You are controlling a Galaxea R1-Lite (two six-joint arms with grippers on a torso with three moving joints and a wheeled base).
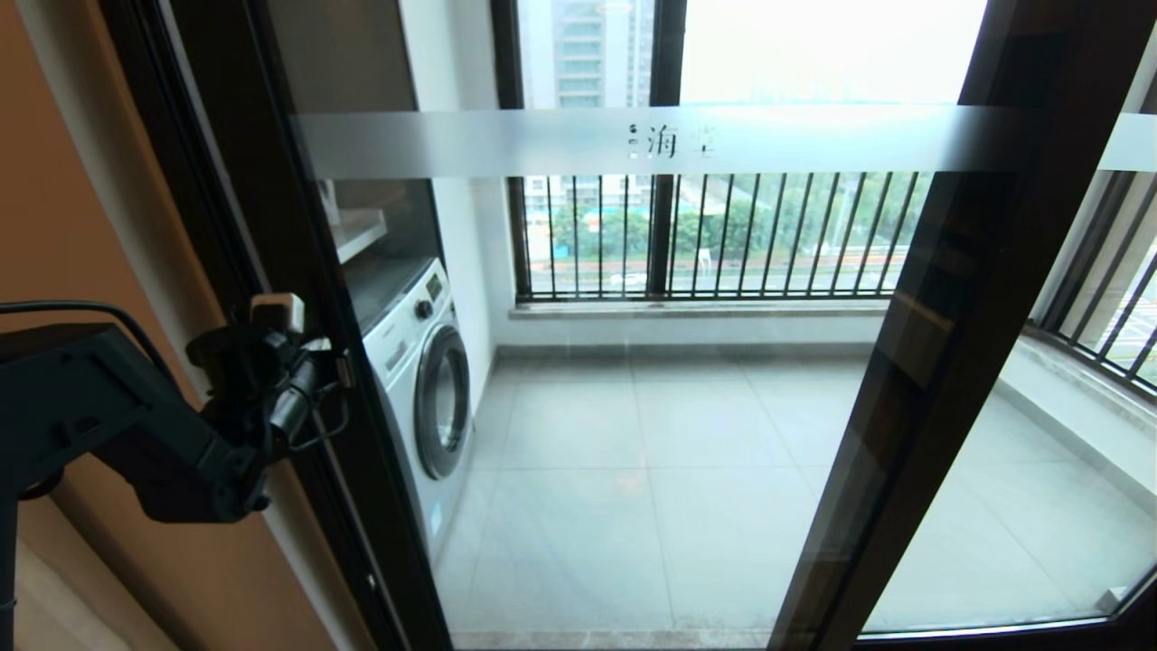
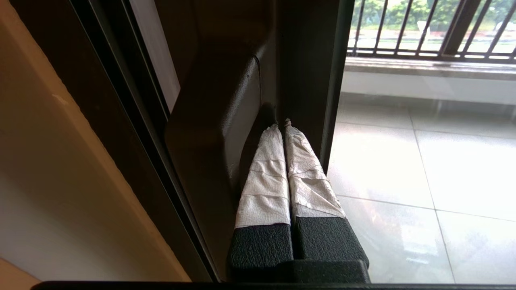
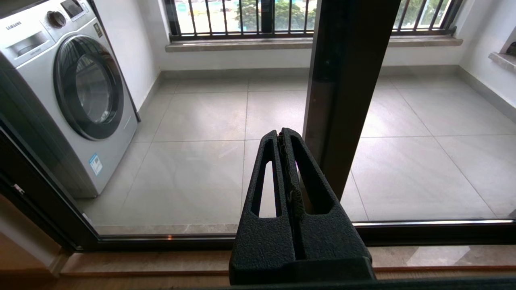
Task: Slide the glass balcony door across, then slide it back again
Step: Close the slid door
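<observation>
The glass balcony door [image 1: 633,380] fills the head view, and its frosted band [image 1: 664,140] carries small Chinese characters. My left gripper [image 1: 333,372] is at the door's dark left frame [image 1: 298,271]. In the left wrist view it [image 2: 281,123] is shut. Its white-taped fingers [image 2: 266,173] are pressed together with nothing between them. They lie in the gap between the dark bar handle [image 2: 213,133] and the door's frame edge [image 2: 306,60]. My right gripper [image 3: 281,135] is shut and empty, low before the glass, and out of the head view.
A dark upright frame [image 1: 940,362] crosses the right side, with a plain-banded panel [image 1: 1130,145] beyond it. Behind the glass stand a washing machine [image 1: 425,380] and a black-railed window [image 1: 714,235]. A tan wall [image 1: 54,199] lies left. The floor track [image 3: 161,241] runs along the bottom.
</observation>
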